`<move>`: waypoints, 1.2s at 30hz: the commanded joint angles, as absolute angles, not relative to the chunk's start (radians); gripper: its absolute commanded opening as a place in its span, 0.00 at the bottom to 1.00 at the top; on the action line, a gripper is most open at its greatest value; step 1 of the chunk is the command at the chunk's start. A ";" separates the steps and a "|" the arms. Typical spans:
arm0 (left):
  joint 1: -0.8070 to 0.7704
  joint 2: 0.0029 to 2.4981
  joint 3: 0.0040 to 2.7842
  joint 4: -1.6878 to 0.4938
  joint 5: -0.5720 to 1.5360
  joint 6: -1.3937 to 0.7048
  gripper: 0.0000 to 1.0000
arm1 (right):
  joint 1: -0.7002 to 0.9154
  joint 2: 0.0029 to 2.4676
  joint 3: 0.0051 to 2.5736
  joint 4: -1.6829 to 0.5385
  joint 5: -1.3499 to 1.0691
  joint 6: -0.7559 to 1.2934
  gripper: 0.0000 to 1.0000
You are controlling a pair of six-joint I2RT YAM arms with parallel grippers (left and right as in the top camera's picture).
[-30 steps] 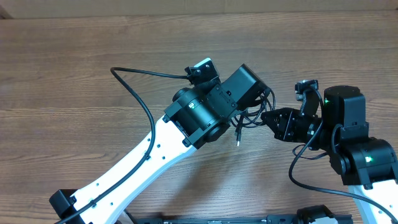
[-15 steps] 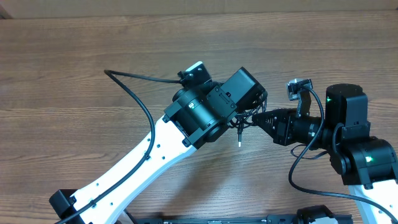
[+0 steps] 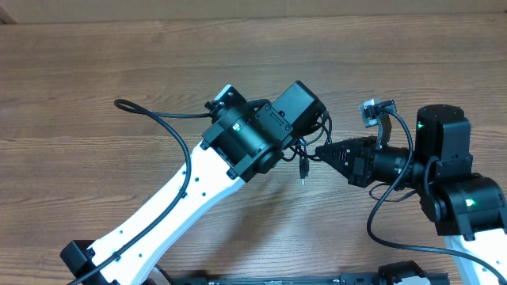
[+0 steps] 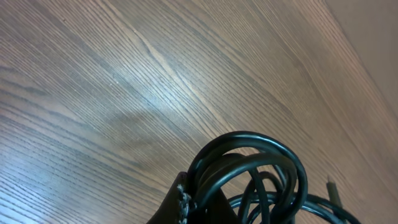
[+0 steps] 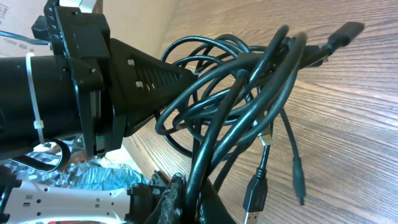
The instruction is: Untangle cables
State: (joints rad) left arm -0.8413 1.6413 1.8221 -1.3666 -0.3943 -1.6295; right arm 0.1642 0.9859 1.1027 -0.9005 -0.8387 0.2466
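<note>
The cables (image 3: 304, 149) are a tangle of thin black cords hanging between my two grippers above the wooden table (image 3: 95, 63). My left gripper (image 3: 311, 136) is shut on looped strands (image 4: 249, 168), and its fingertip (image 4: 183, 198) shows at the bottom of the left wrist view. My right gripper (image 3: 321, 152) points left and is shut on strands at the bundle's lower end (image 5: 189, 196). In the right wrist view the cables (image 5: 236, 93) spread between both grippers, with the left gripper's fingers (image 5: 155, 74) coming in from the left. A USB plug (image 5: 255, 199) and a thin plug (image 5: 298, 183) dangle; another plug (image 3: 303, 172) hangs toward the table.
The left arm's thick black cable (image 3: 146, 115) loops out over the table to the left. The right arm's base (image 3: 459, 190) stands at the right. The table's far edge (image 3: 253, 9) runs along the top. A cardboard box (image 5: 15, 18) sits beyond the table.
The left wrist has turned and shifted left, swinging its arm cable loop further left. The right gripper has moved left after it, both still gripping the tangle.
</note>
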 commanded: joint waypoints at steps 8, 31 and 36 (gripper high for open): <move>-0.823 1.628 1.835 -1.378 -0.461 -1.649 0.04 | 0.162 0.978 1.121 -0.958 -0.660 0.239 0.04; -0.825 1.613 1.835 -1.167 -0.414 -1.110 0.04 | 0.162 0.978 1.121 -1.065 -0.292 0.370 0.13; -0.825 1.613 1.835 -1.151 -0.413 -0.994 0.04 | 0.162 0.978 1.121 -1.064 -0.292 0.370 0.17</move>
State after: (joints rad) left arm -0.8349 1.6413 1.8221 -1.1690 -0.4114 -1.1294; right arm 0.1642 0.9859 1.1027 -1.0668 -0.3058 0.3679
